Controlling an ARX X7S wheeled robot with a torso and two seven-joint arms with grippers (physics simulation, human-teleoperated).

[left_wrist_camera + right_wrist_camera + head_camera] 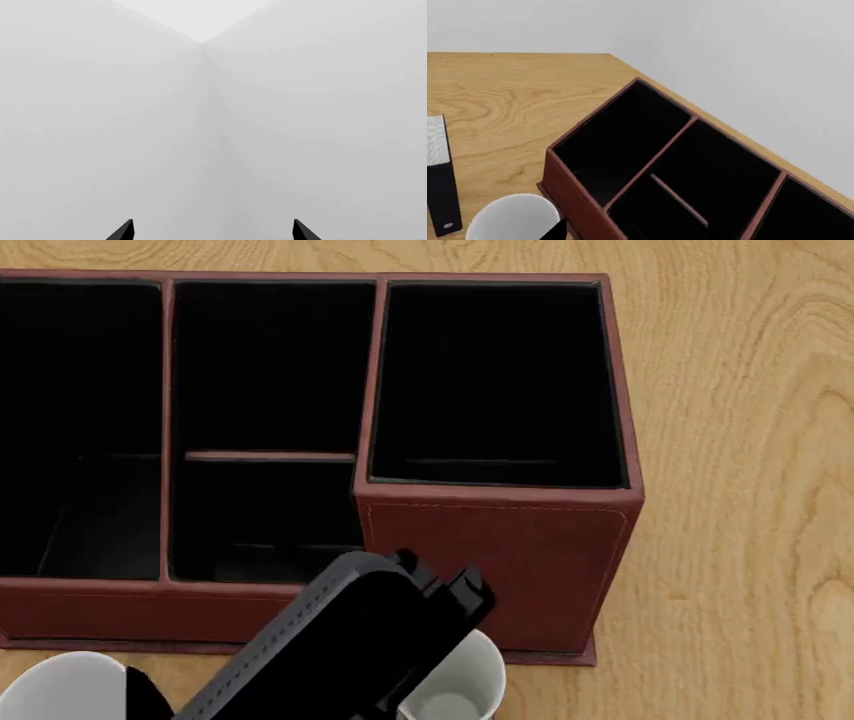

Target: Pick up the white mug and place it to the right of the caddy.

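Observation:
The white mug [60, 692] is cut off by the bottom left corner of the head view, just in front of the caddy [534, 540]. In the right wrist view the white mug [512, 219] stands on the table beside the caddy [570, 192]. My right gripper [640, 233] holds nothing. One dark fingertip [558, 231] shows far off centre near the mug, and the other is lost against the black lining. My left gripper [213, 231] is open and empty, facing bare walls. In the head view my right gripper [438, 580] hangs high over the caddy's front wall.
A second mug [461, 690], showing only a white rim and inside, stands before the caddy's tall section, partly under the black arm. A black book [442, 175] with white pages stands upright beyond the white mug. Bare wood [747, 490] lies right of the caddy. A wall [774, 75] runs behind it.

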